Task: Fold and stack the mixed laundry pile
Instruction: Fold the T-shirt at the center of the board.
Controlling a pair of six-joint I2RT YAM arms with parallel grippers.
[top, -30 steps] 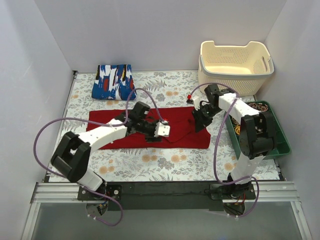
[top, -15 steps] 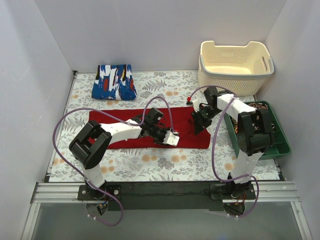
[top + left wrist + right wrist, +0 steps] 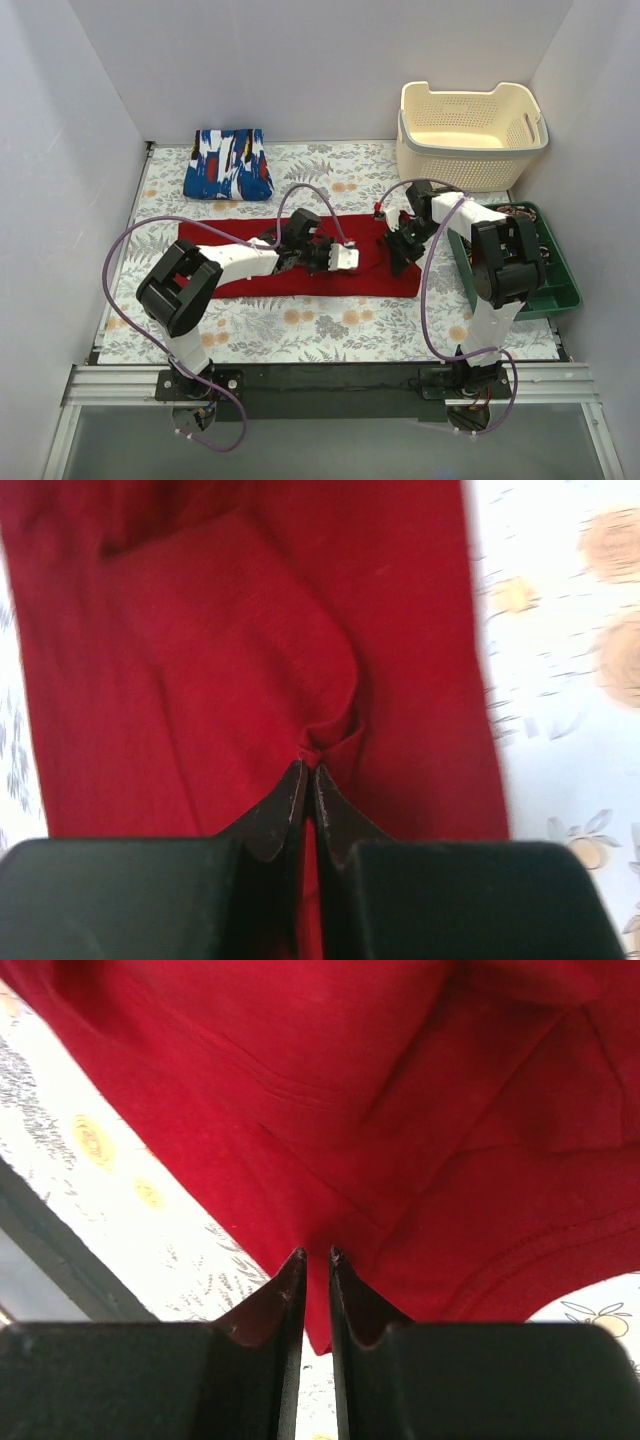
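The plain deep red garment (image 3: 240, 280) lies spread in a long strip across the middle of the table. My left gripper (image 3: 350, 262) is low over its centre, shut on a small pinched fold of the red cloth (image 3: 330, 680). My right gripper (image 3: 400, 250) is at the garment's right end, its jaws nearly together with the red cloth beneath them. The blue garment with white, red and black print (image 3: 228, 165) sits folded at the back left, apart from both grippers.
A cream perforated basket (image 3: 470, 150) stands at the back right. A green tray (image 3: 565, 290) of coiled items lies along the right edge, beside the right arm. The tabletop has a floral cover (image 3: 330, 325).
The left arm swung in over the red garment's centre and its jaws shut on a pinch of the cloth. The raised flap in the middle now lies flatter. The right gripper barely moved.
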